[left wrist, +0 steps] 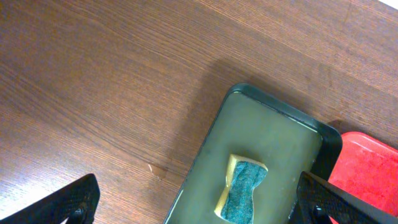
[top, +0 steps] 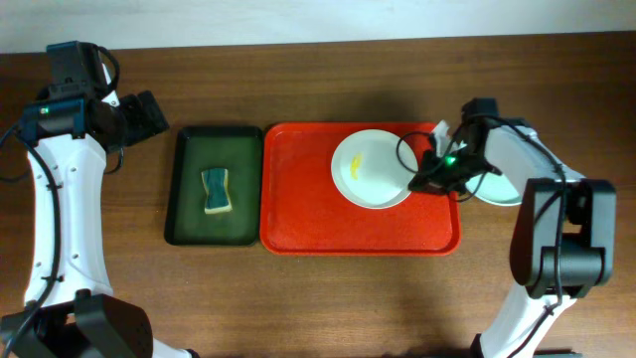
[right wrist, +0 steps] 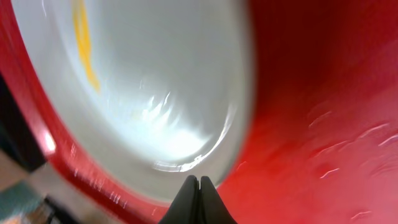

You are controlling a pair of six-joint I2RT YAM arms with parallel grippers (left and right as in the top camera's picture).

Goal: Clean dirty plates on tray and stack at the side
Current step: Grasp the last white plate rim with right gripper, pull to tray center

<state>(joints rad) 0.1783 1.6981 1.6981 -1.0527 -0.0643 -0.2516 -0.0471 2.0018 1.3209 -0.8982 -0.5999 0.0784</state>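
Observation:
A white plate [top: 370,171] with a yellow smear lies in the top right part of the red tray [top: 318,219]. It fills the right wrist view [right wrist: 143,81], with the tray [right wrist: 323,124] around it. My right gripper [top: 425,177] [right wrist: 199,182] is shut at the plate's right rim and holds nothing. A pale plate [top: 497,189] lies on the table right of the tray, mostly hidden by the right arm. I cannot tell whether another plate lies under it. My left gripper [top: 149,111] [left wrist: 199,205] is open and empty, high over the table's far left.
A dark green tray [top: 189,214] [left wrist: 267,137] stands left of the red tray. A green and yellow sponge [top: 217,191] [left wrist: 244,190] lies in it. Bare wooden table [top: 318,298] runs along the front.

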